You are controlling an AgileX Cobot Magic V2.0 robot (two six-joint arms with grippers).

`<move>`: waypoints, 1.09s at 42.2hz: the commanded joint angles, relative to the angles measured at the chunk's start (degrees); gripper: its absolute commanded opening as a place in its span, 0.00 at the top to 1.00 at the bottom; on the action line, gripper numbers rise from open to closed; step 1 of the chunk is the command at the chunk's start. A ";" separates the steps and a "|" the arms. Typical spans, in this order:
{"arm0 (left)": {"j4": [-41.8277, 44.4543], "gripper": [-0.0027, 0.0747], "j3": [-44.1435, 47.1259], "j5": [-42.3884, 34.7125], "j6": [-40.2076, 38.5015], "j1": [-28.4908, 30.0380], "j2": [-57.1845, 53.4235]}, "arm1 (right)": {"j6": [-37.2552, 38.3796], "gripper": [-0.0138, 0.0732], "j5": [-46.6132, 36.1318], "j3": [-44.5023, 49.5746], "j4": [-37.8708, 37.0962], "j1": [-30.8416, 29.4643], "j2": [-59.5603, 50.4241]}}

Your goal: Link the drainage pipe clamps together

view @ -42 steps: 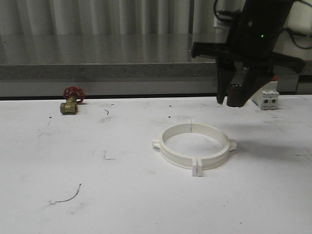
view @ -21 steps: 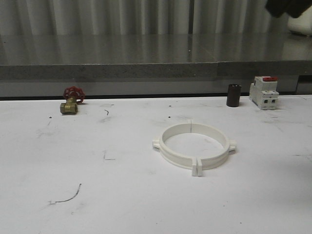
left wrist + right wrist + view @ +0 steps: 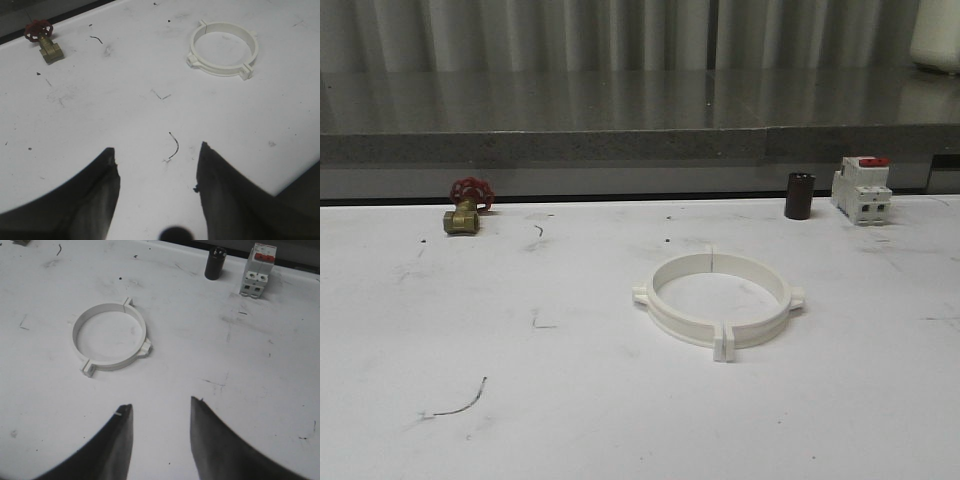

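Two drainage pipe clamps (image 3: 718,300) sit joined as one closed white ring, flat on the white tabletop (image 3: 570,400), a bit right of centre in the front view. End tabs meet at the near side and at the far side; one nub sticks out on each of the left and right outer edges. Seam lines visible at both tab pairs; can't tell if they're fully latched.

Left end effector (image 3: 156,172): fingers apart, nothing between them, above bare tabletop. Left wrist view has the ring well ahead of the fingers, apart from them. A thin dark curved scratch mark (image 3: 174,145) lies on the surface just beyond the fingertips.

Right end effector (image 3: 160,422): fingers apart, empty, also above bare tabletop. Ring in the right wrist view sits near but clear of the fingers, no contact.

Other items:
- brass valve (image 3: 466,208) with red handwheel, far left near the back edge of the tabletop
- dark cylinder (image 3: 799,195), upright, far right near the back edge
- white breaker (image 3: 861,190) with red top, just beside the cylinder on its right, not touching

All three well apart from the ring. Grey ledge (image 3: 540,145) runs behind the tabletop, with pale vertical panels behind it. Surface has scattered small dark scuffs.
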 commanded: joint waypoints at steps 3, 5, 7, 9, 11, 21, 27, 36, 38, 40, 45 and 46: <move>-0.38 0.52 -1.58 -3.84 -0.17 0.11 0.09 | -0.57 0.48 -3.39 0.85 1.12 -0.35 -4.32; -0.38 0.52 -1.58 -3.84 -0.17 0.11 0.09 | -0.57 0.48 -3.32 0.85 1.12 -0.35 -4.80; -0.38 0.52 -1.58 -3.84 -0.17 0.11 0.09 | -0.57 0.48 -3.47 0.85 1.12 -0.35 -4.87; -0.38 0.52 -1.58 -3.84 -0.17 0.11 0.09 | -0.57 0.48 -3.47 0.85 1.12 -0.35 -4.87; -0.38 0.52 -1.58 -3.84 -0.17 0.11 0.09 | -0.57 0.48 -3.47 0.85 1.12 -0.35 -4.87; -0.38 0.52 -1.58 -3.84 -0.17 0.11 0.09 | -0.57 0.48 -3.93 0.85 2.99 -0.35 -4.87; -0.38 0.52 -1.58 -3.84 -0.17 0.11 0.09 | -0.57 0.48 -3.93 0.85 2.99 -0.35 -4.87; -0.38 0.52 -1.58 -3.84 -0.17 0.11 0.09 | -0.57 0.48 -3.87 0.85 3.00 -0.35 -4.87; -0.38 0.52 -1.58 -3.84 -0.17 0.11 0.09 | -0.57 0.49 -3.87 0.85 3.00 -0.35 -4.87; -0.38 0.52 -1.58 -3.84 -0.17 0.11 0.09 | -0.57 0.51 -3.87 0.85 3.00 -0.35 -4.87; -0.38 0.53 -1.58 -3.84 -0.17 0.11 0.09 | -0.57 0.63 -3.81 0.85 3.00 -0.35 -4.87; -0.38 0.55 -1.58 -3.84 -0.17 0.11 0.09 | -0.57 0.67 -3.76 0.85 3.00 -0.35 -4.87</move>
